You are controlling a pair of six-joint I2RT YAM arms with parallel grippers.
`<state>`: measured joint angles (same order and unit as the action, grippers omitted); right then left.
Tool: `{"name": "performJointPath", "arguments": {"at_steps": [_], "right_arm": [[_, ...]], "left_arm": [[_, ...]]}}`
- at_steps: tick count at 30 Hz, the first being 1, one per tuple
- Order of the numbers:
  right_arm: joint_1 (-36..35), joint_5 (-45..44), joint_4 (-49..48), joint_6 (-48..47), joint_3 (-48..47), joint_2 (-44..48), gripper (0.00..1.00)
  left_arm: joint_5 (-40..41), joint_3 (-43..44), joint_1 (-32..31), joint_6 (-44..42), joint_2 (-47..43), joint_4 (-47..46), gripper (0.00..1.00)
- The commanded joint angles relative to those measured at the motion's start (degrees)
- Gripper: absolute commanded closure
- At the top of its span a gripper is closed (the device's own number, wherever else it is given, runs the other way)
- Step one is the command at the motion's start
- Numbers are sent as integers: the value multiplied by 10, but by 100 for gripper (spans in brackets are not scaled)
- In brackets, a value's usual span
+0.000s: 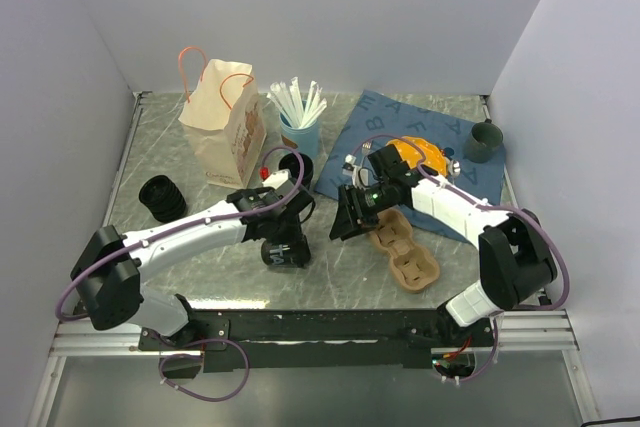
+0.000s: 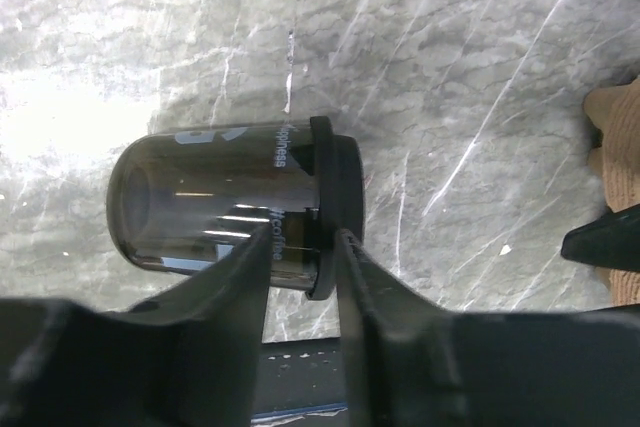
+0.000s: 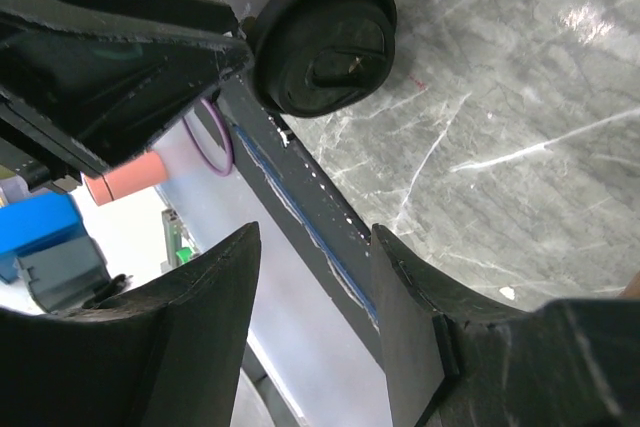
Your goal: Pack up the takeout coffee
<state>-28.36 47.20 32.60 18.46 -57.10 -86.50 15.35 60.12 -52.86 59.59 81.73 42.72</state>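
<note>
The takeout coffee (image 2: 240, 197), a black cup with a black lid, lies on its side on the marble table (image 1: 200, 277), its lid pointing right in the left wrist view. My left gripper (image 2: 302, 239) straddles the near edge of the lid rim. The right finger (image 2: 350, 267) touches the rim, and a small gap shows beside the left finger. Seen from above, the cup (image 1: 283, 253) sits under the left gripper (image 1: 285, 237). My right gripper (image 1: 347, 219) hovers just right of it, open and empty. The right wrist view looks at the lid's top (image 3: 330, 42) beyond the right gripper (image 3: 315, 237).
A paper bag (image 1: 225, 127) and a light-blue cup of straws (image 1: 300, 132) stand at the back. A cardboard cup carrier (image 1: 405, 252) lies under the right arm, beside a blue cloth (image 1: 430, 137). A grey-green mug (image 1: 484, 141) stands far right. A black ribbed object (image 1: 162, 197) lies left.
</note>
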Motion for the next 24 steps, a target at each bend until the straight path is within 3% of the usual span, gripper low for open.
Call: {"name": "performJointPath", "arguments": {"at_steps": [1,12,24], "right_arm": [[-4,-1,-24,15,15,27,45],[-10,-6,-28,24,19,30,45],[-20,-17,-50,38,22,58,46]], "left_arm": [[10,4,-1,-17,11,14,70],[-28,-10,19,-11,-15,-13,99],[-143,-63,101,9,-143,-84,99]]}}
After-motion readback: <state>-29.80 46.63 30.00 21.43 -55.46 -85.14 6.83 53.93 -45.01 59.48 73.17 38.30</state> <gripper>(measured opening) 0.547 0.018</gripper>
